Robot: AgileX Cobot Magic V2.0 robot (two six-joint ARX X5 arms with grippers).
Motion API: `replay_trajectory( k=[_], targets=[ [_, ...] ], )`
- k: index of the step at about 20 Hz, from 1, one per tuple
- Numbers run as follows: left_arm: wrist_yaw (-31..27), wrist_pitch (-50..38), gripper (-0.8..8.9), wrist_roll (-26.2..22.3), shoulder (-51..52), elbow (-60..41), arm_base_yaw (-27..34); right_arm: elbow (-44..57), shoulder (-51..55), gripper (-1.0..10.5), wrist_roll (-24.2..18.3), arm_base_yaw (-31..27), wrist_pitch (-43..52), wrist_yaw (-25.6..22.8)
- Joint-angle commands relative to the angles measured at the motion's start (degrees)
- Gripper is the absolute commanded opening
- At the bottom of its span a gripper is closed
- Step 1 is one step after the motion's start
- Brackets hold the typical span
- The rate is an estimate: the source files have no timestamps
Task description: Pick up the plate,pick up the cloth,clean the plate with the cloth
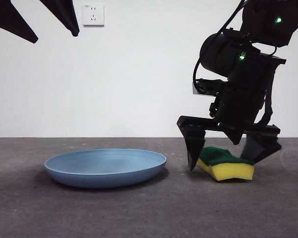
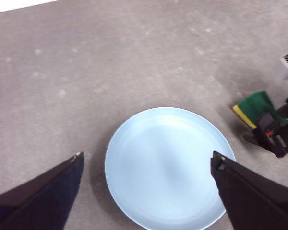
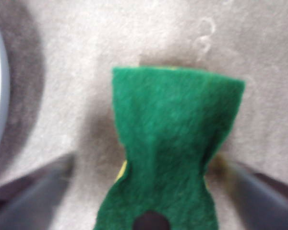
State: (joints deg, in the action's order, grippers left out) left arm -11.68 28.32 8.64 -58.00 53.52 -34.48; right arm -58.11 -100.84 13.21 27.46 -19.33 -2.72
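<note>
One plate [image 1: 105, 167], one cloth [image 1: 226, 163]; right hand [image 1: 228, 153] spread astride cloth; left hand [image 2: 146, 165] spread above plate.

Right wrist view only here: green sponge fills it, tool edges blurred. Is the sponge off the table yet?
Observer: Front view: the sponge lies on the table, neither end raised. The right tool straddles it.
Operator: Where's the plate?
Observer: The plate lies flat on the table beside the sponge, apart from it.
Operator: Left arm?
Observer: The left tool hangs open above the plate, not touching it.
</note>
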Motion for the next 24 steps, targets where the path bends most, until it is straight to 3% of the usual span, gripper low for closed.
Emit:
replay_trajectory(
  k=[1,7,9,10,11,12,13,19,24],
  targets=[
    [-0.31,-0.42,4.40,0.15,0.07,-0.70,-0.15,0.55,0.04,6.9,0.24,-0.24,-0.83,-0.24],
    [-0.35,-0.42,4.40,0.13,0.07,-0.70,-0.15,0.09,5.03,6.8,0.28,-0.24,-1.95,-0.35],
    [-0.61,-0.44,4.37,-1.29,0.07,-0.70,-0.15,0.07,7.89,4.3,0.15,-0.24,-3.58,-0.31],
    [-2.01,-0.37,4.18,-2.56,0.07,-0.70,-0.15,0.07,9.73,2.2,-0.77,-0.11,-4.68,-0.31],
    [-3.21,-0.24,3.24,-3.39,0.04,-0.70,-0.15,0.07,11.23,0.5,-1.64,-0.02,-5.25,-0.31],
    [-3.48,0.07,1.06,-4.87,-0.02,-0.70,-0.15,0.07,13.35,-0.1,-2.51,-0.02,-5.73,-0.33],
    [-3.45,0.24,-0.14,-5.57,-0.11,-0.70,-0.15,0.07,15.08,-0.1,-2.62,-0.02,-5.97,-0.31],
    [-2.93,-0.57,-0.09,-6.47,-0.22,-0.96,0.85,0.09,27.04,-0.1,-5.14,1.38,-6.64,-0.22],
    [-2.80,-14.29,-0.09,-7.17,3.56,-10.23,0.87,1.55,34.71,-0.1,-6.43,3.30,-5.09,-2.12]
  ],
)
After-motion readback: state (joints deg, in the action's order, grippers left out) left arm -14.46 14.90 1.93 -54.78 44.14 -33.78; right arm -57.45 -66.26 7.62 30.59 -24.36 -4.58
